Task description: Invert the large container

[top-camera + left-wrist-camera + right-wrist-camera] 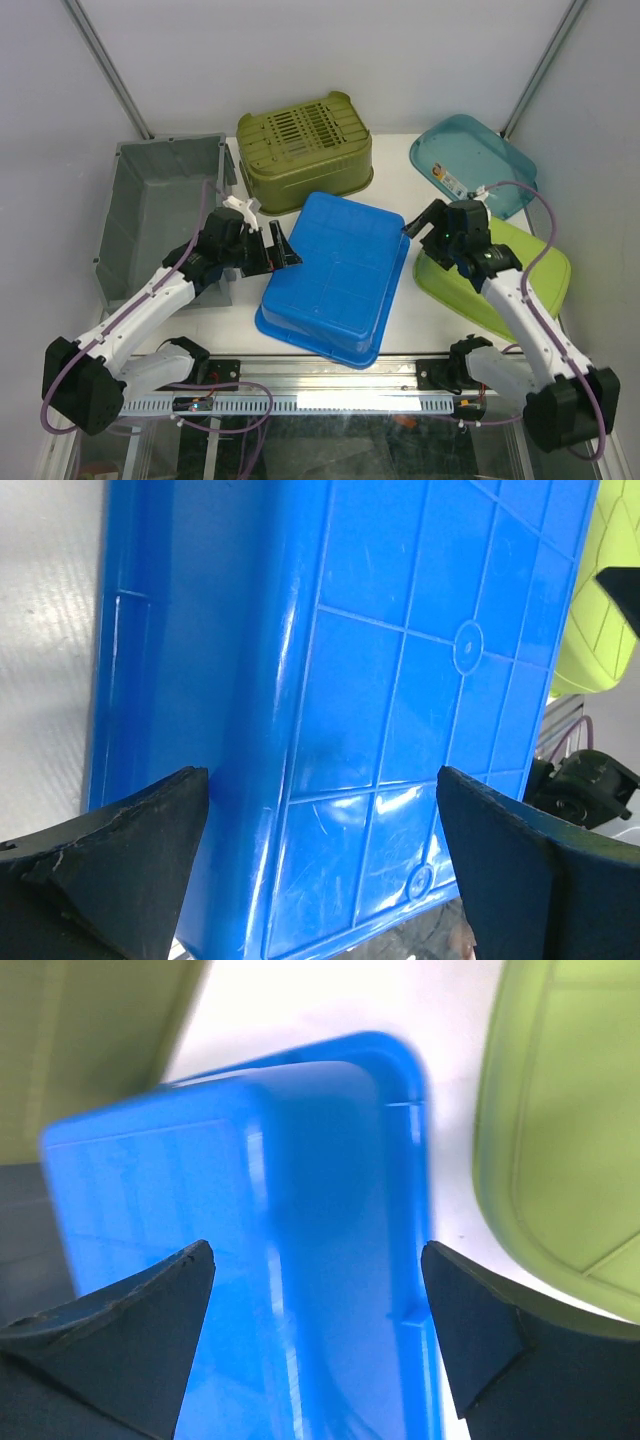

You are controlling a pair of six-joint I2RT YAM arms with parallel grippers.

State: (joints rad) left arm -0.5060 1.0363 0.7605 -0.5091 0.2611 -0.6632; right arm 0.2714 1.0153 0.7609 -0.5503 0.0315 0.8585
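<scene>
- The blue container (335,275) lies at the middle of the counter (392,158). Its ribbed base faces up and its rim faces down, close to the front edge.
- The left hand (283,247) sits at the container's left wall with its 2 fingers spread wide and gripping nothing. The left wrist view shows the blue base and side wall in the gap between them.
- The right hand (425,243) hovers at the far right corner, also spread and empty, with that corner framed between its fingers in the right wrist view.
- Judged from how it lies, the flip itself looks done, and the step in hand is letting go and clearing off.
- The next move calls for drawing both hands up and away without a finger catching a wall or the rim, since a nudge could slide the container toward the front edge.
- The lime-green tub (500,275) is just beside the right rim. I cannot tell whether they touch, so the right hand has little room there.
- The olive-green basket (305,150) and the grey bin (150,215) stand apart from it.
</scene>
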